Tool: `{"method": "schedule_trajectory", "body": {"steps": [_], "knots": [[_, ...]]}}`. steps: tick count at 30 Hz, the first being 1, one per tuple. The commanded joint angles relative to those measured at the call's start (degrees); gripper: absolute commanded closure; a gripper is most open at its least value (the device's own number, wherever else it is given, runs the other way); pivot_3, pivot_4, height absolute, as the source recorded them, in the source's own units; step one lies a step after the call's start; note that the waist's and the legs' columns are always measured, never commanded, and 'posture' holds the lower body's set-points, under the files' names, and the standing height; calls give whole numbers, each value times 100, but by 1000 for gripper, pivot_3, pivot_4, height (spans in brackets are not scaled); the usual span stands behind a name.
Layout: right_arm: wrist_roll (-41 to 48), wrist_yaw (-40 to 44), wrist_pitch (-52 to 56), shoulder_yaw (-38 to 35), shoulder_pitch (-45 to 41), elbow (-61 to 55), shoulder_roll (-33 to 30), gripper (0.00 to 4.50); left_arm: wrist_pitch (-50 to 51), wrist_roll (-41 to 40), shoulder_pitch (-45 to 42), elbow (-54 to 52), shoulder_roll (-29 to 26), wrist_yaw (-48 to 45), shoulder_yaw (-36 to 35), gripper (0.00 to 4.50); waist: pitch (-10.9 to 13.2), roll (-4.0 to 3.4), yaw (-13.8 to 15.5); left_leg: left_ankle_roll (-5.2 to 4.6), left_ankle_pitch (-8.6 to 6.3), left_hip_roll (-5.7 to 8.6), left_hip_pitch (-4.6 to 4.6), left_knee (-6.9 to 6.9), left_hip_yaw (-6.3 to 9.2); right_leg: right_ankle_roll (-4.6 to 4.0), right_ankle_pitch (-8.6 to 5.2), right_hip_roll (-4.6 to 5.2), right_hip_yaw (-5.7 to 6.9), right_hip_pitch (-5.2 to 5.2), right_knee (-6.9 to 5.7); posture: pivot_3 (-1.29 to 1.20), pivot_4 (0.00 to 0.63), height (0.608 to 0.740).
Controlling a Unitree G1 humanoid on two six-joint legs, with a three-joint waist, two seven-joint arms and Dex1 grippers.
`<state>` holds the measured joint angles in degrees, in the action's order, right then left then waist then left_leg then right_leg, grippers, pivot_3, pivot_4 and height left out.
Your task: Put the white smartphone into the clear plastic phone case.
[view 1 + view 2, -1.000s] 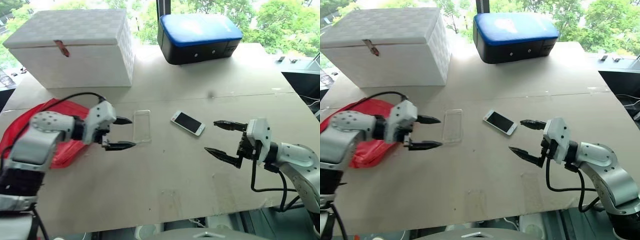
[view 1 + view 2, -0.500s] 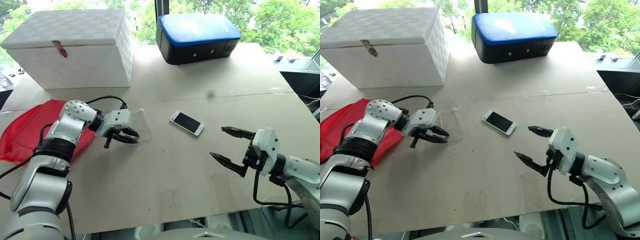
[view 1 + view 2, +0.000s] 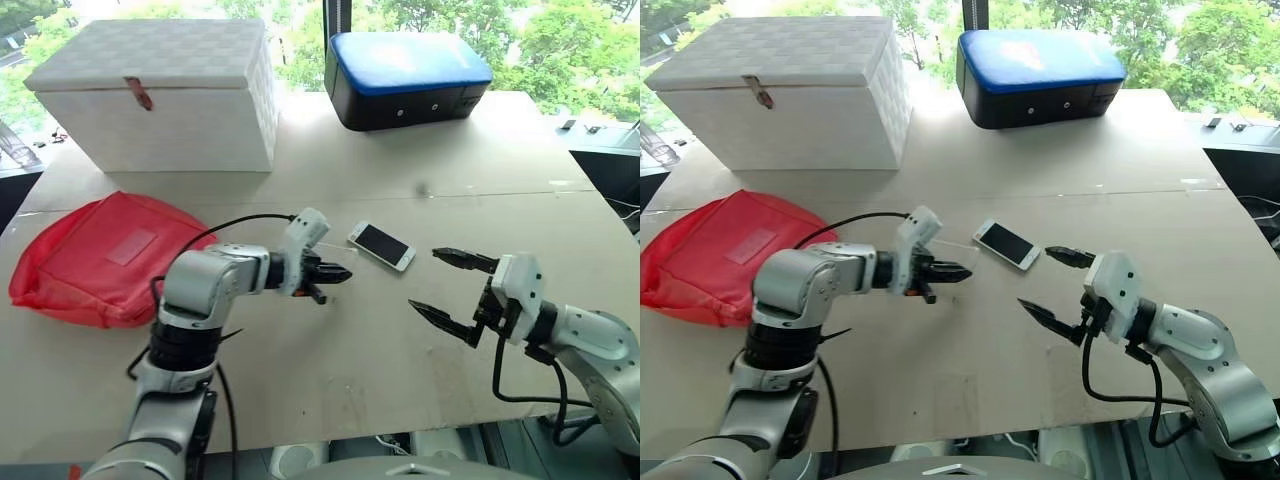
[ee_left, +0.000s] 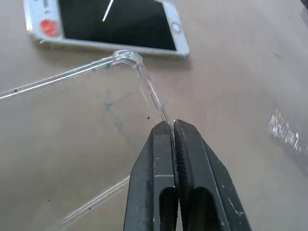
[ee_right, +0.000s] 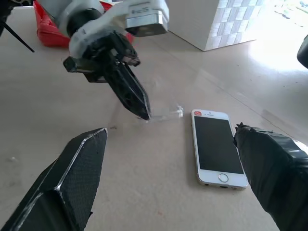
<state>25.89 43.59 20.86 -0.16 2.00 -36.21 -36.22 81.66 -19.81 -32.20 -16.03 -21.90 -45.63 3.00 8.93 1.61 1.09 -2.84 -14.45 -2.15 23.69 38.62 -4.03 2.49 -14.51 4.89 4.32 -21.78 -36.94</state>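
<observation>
The white smartphone lies flat, screen up, in the middle of the table. My left gripper is just to its left, shut on the short-end rim of the clear plastic phone case. The case is tilted, and its free corner almost reaches the phone. The right wrist view shows the left gripper pinching the case next to the phone. My right gripper hovers open a short way right of the phone, with nothing between its fingers.
A red pouch lies at the left of the table. A white woven box stands at the back left, and a blue-topped black case at the back centre. The table's front edge is near.
My left gripper has shut on the case's rim and carried it to the right, up to the phone, rolling its wrist. The right gripper stays open in place. The camera view has shifted slightly.
</observation>
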Motion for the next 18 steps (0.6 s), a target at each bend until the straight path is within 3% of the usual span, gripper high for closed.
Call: {"method": "schedule_trajectory", "body": {"steps": [1,4,6,10,17,18], "knots": [[184,237,-14,-115,-98,-17,-146,0,-169,-166,11,-366,-315,166,-98,3145,0,-1,-60,1,1,-4,-1,-5,-3,-2,1,-6,-9,-5,0,0,150,734],[433,476,92,-296,29,-7,-334,0,-1376,-25,189,-380,-1052,-175,-44,1629,1,-1,-63,7,2,-5,-9,-22,-4,-6,1,-11,-25,-11,2,0,150,734],[545,607,126,-405,220,-25,-461,0,-2340,-181,294,-278,-1614,-962,-129,815,1,-2,-39,8,3,-6,-5,-26,-4,-8,1,-9,-25,-17,6,0,150,734],[616,670,115,-483,454,-88,-558,0,-4851,415,539,527,-2545,-2326,507,815,-1,-9,-1,8,1,4,5,-25,-17,-9,2,10,-24,-27,13,0,150,734],[425,543,20,-554,803,-218,-622,0,-7107,1356,78,3218,-2059,-2767,1355,815,-13,-4,76,-29,-18,6,8,-11,-24,-12,0,5,-34,-27,13,0,150,734],[411,504,9,-591,891,-268,-616,0,-7279,1442,42,3448,-1992,-2753,1387,1324,-15,-9,91,-30,-18,6,3,-11,-23,-8,2,4,-34,-26,12,0,150,734]]}}
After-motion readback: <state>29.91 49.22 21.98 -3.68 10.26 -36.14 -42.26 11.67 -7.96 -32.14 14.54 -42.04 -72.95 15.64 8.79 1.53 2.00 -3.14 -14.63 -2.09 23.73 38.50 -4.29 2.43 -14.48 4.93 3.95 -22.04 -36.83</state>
